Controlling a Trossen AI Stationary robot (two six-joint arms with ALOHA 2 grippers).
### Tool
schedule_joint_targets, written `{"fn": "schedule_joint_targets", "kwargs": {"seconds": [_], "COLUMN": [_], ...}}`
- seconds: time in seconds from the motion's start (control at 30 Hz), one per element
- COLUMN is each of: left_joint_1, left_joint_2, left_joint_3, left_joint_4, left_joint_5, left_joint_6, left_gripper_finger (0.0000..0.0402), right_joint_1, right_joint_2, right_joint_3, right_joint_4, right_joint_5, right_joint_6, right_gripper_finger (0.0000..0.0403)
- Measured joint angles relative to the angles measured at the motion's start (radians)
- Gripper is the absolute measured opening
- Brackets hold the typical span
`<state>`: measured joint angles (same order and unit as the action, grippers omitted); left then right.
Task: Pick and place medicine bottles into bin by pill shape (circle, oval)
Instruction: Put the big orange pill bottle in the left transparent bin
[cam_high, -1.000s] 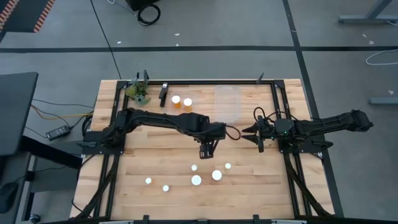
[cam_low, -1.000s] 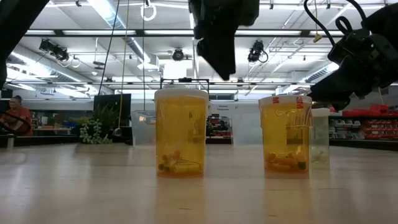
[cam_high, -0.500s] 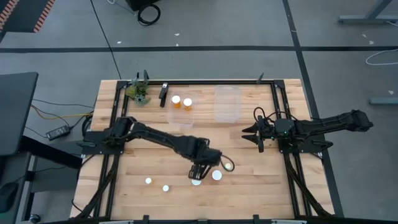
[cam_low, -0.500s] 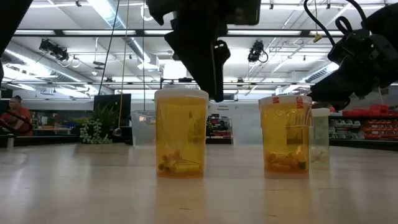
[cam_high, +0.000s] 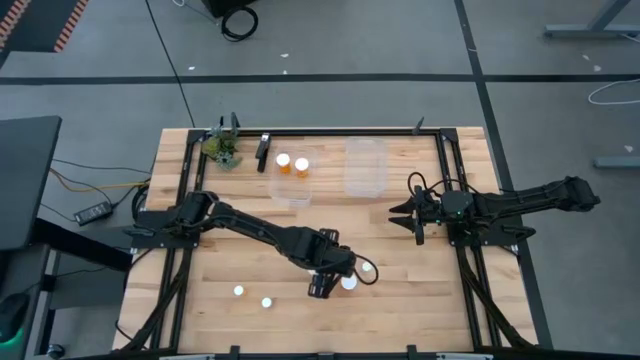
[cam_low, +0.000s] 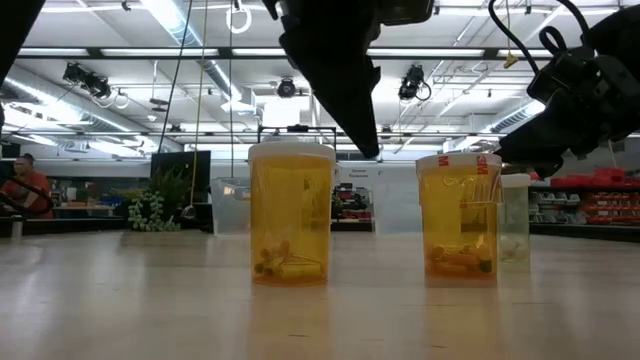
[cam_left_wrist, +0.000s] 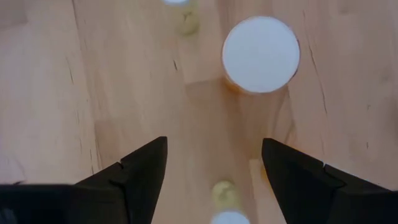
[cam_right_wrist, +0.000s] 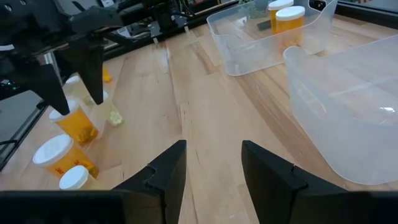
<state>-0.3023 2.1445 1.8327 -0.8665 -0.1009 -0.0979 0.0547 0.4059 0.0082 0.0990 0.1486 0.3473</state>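
Note:
My left gripper (cam_high: 322, 288) hangs open, fingers pointing down, over a cluster of medicine bottles near the table's front middle. In its wrist view a white-capped orange bottle (cam_left_wrist: 261, 55) stands just ahead of the fingers. A small pale bottle (cam_left_wrist: 222, 194) stands on the wood between them, untouched. More white caps (cam_high: 349, 283) (cam_high: 368, 268) (cam_high: 238, 291) (cam_high: 267, 301) stand around. Two orange bottles (cam_high: 283, 161) (cam_high: 301, 165) stand in the left clear bin (cam_high: 292, 192). My right gripper (cam_high: 413, 214) waits at the right, open.
A second clear bin (cam_high: 365, 165) stands just right of the first. A small plant (cam_high: 222, 148) and a dark object (cam_high: 263, 152) sit at the far left. In the low view, two orange bottles (cam_low: 292, 215) (cam_low: 460, 215) stand under the left arm.
My left gripper has swung from the table's middle toward the near edge and come down over the bottle cluster, now covering two of the white caps. No bottle has moved.

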Motion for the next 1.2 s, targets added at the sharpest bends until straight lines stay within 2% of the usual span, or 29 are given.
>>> {"fn": "schedule_joint_targets", "kwargs": {"seconds": [0.4, 0.73, 0.93, 1.2], "left_joint_1": [0.000, -0.001, -0.005, -0.011], "left_joint_2": [0.009, 0.146, 0.191, 0.218], "left_joint_3": [0.082, 0.321, 0.407, 0.433], "left_joint_4": [-0.008, -0.181, -0.243, -0.269], "left_joint_5": [0.000, -0.010, -0.020, -0.027], "left_joint_6": [-0.022, -0.021, -0.057, -0.076], "left_gripper_finger": [0.0271, 0.0270, 0.0270, 0.0270], "right_joint_1": [0.000, 0.000, 0.000, 0.000], "right_joint_2": [0.000, 0.000, 0.000, 0.000], "right_joint_3": [0.000, 0.000, 0.000, 0.000], "right_joint_4": [0.000, 0.001, 0.000, 0.001], "right_joint_5": [0.000, 0.000, 0.000, 0.000], "right_joint_6": [0.000, 0.000, 0.000, 0.000], "right_gripper_finger": [0.0161, 0.0161, 0.0161, 0.0161]}}
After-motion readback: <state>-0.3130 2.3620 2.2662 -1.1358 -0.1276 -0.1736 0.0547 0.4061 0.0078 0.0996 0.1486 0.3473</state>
